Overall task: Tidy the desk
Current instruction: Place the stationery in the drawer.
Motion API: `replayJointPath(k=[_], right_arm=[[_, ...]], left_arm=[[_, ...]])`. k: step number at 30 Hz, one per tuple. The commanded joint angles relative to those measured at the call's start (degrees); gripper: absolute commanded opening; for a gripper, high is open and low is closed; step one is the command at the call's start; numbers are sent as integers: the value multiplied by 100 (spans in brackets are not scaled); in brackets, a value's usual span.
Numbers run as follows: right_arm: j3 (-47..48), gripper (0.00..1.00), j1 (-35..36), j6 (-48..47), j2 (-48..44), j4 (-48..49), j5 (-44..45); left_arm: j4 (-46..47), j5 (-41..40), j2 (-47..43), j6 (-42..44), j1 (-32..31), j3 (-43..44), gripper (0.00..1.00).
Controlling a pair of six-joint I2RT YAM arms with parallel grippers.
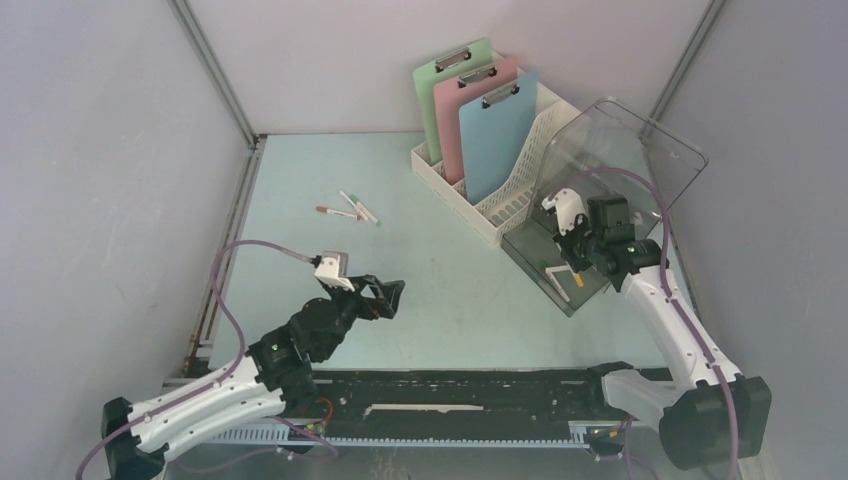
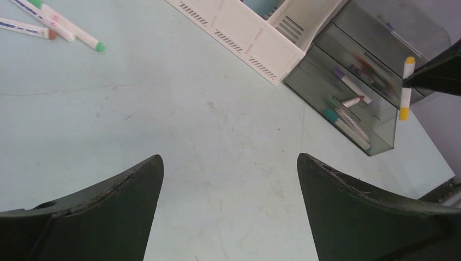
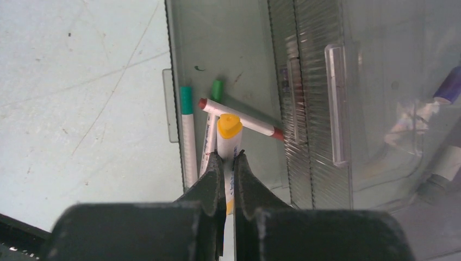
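**Three markers loose, a fourth over the drawer**

Top view: three markers (image 1: 350, 210) lie loose mid-desk (image 1: 300, 170), well apart from the left gripper (image 1: 385, 292), which hangs spread wide with nothing in it. The clipboards (image 1: 470, 110) stand in the white rack (image 1: 500, 205), so that part looks done. The right gripper (image 1: 572, 258) is at the smoky drawer unit (image 1: 650, 160) near the desk's right edge.

Left wrist: nothing sits between the spread fingers. Bare tabletop ahead gives an easy run to the loose three.

Right wrist: jaws clamped on a yellow-capped marker (image 3: 229, 130), poised above the pulled-out drawer (image 3: 228, 60), where teal, green and red-capped ones lie. I'd call it about halfway: drop this one, then fetch three. It's tight here, with the drawer rim close and the rack just beside.
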Motion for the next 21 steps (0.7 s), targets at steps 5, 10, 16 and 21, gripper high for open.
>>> replayJointPath(k=[5, 10, 16, 21], right_arm=[[2, 0, -7, -124, 181, 328, 387], [3, 0, 135, -138, 377, 365, 541], [2, 0, 338, -160, 684, 421, 772], [2, 0, 454, -165, 938, 483, 1094]], left_arm=[[-669, 31, -111, 29, 446, 369, 100], [-308, 505, 134, -145, 956, 249, 100], [355, 1068, 352, -418, 1690, -23, 100], [642, 1427, 768, -581, 2269, -52, 100]])
